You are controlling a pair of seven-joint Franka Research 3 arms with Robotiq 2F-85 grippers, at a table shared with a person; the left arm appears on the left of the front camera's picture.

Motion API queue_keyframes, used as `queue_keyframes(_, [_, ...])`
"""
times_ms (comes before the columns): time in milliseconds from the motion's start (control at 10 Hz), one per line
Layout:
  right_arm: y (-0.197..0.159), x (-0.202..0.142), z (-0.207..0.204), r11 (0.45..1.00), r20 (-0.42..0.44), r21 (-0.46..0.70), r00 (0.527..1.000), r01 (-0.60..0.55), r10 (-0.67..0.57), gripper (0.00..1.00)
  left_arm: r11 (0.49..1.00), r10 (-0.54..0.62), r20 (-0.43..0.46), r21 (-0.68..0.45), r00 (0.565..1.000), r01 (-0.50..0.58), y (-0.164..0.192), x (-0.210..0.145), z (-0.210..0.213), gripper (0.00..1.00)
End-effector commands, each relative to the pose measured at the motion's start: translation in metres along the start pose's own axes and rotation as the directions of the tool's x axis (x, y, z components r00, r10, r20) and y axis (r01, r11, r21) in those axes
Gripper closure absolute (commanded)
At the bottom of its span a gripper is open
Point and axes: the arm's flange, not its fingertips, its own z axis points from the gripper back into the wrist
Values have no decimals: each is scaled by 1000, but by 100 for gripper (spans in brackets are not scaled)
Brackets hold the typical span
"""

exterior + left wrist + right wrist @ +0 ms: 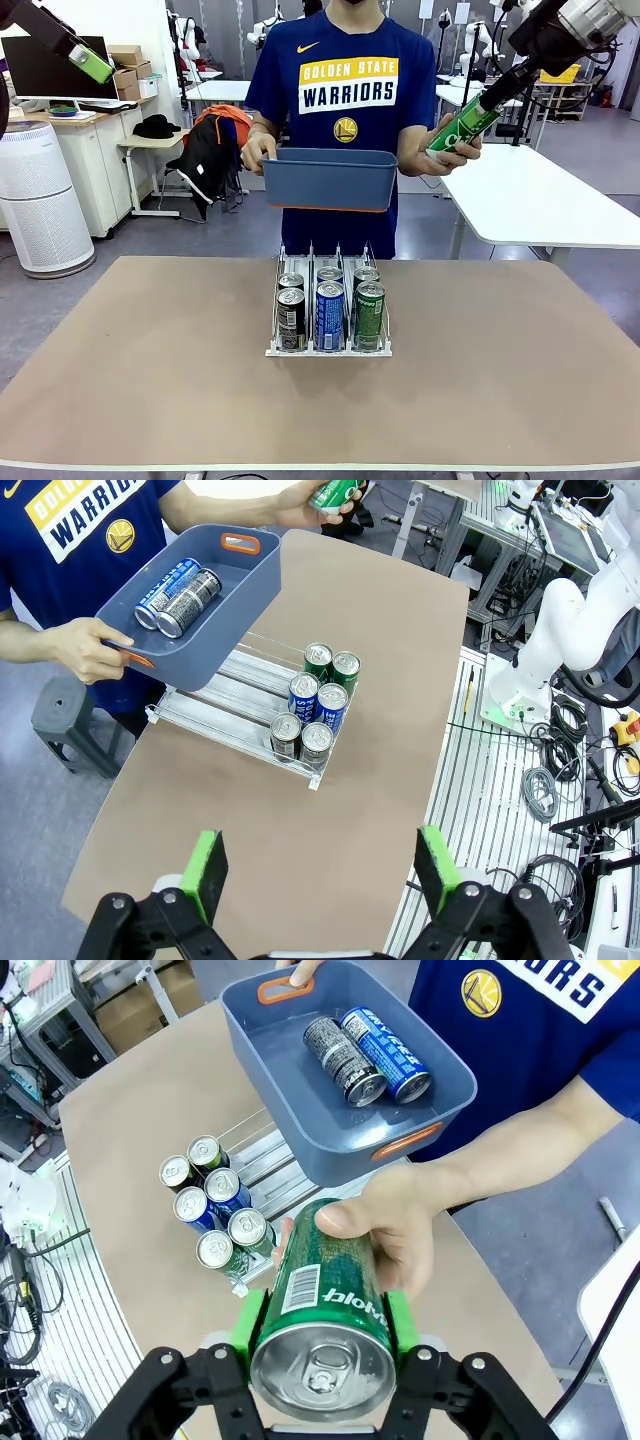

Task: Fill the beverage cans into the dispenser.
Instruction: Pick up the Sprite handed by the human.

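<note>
**Green can clamped in the right jaws, with a person's hand on it too**

A person at the far side of the tabletop [150, 350] holds a blue-grey bin [330, 185] in the air with one hand [85, 645], over the back end of the dispenser [225, 690]. A black can [340, 1060] and a blue can [390, 1052] lie side by side in the bin. The dispenser stands mid-tabletop with six cans [329, 310] upright at its front, two per lane: black, blue, green. Up in the air past the far right edge, the person's other hand [395, 1225] grips a green can [325, 1300]. The right jaws are closed on that same can near its silver top, with green pads [248, 1330] pressed to either side. The left jaws stand wide open and hold nothing, high on the left and well apart from the dispenser.
</note>
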Motion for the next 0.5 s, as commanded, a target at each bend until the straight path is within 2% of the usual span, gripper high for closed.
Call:
queue_keyframes(0, [2,-1,-2,1000,-8,6,1000,17,-16,85,1000,0,1,1,1000,0,0,0,0,0])
queue_keyframes(200, [2,-2,-1,1000,-33,19,999,13,-13,100,1000,0,1,1,1000,0,0,0,0,0])
queue_keyframes(400, [4,-2,-2,999,-33,36,999,13,-12,100,1000,0,1,1,1000,0,0,0,0,0])
